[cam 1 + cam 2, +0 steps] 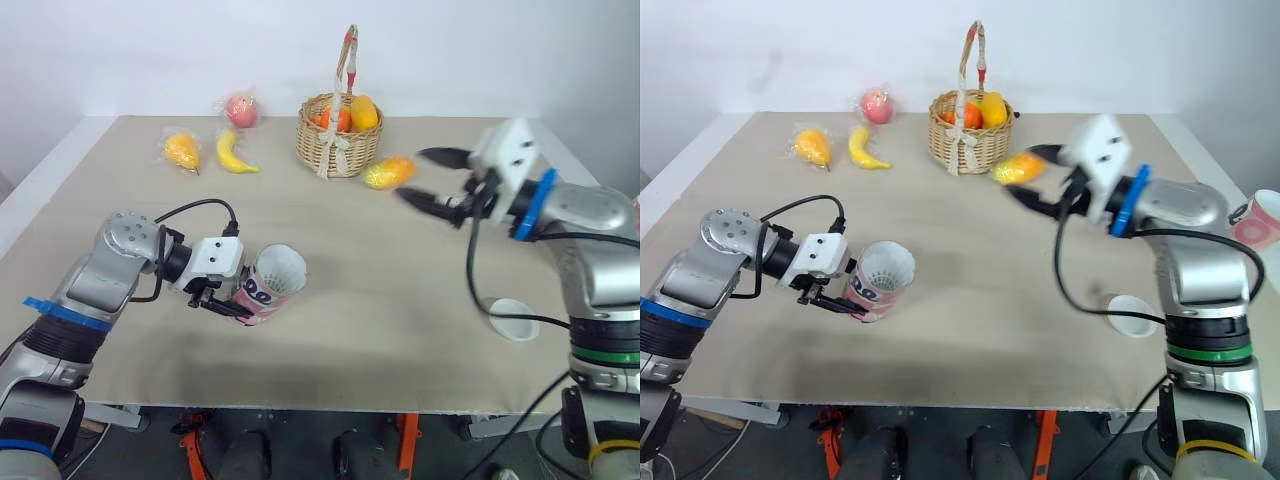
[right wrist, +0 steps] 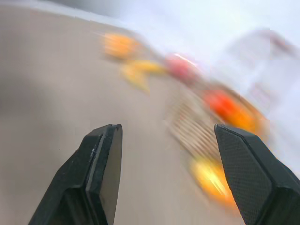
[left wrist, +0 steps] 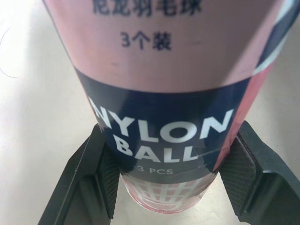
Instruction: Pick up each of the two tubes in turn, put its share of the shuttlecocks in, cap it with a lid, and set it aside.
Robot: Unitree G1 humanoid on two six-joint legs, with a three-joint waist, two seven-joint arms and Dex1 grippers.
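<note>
A pink and navy shuttlecock tube (image 1: 268, 284) with white shuttlecock feathers at its open mouth is tilted over the table at the front left. My left gripper (image 1: 222, 300) is shut on its lower end; in the left wrist view its pads (image 3: 107, 177) press both sides of the tube (image 3: 173, 93). My right gripper (image 1: 425, 178) hangs open above the table at the right, with nothing between its fingers (image 2: 101, 164). A white lid (image 1: 515, 319) lies on the table near the front right. A second pink tube (image 1: 1257, 218) stands at the far right edge.
A wicker basket (image 1: 338, 140) with fruit stands at the back centre. A bagged orange fruit (image 1: 389, 171) lies beside it. A banana (image 1: 234, 153), an orange-yellow fruit (image 1: 182, 150) and a red apple (image 1: 241, 109) lie at the back left.
</note>
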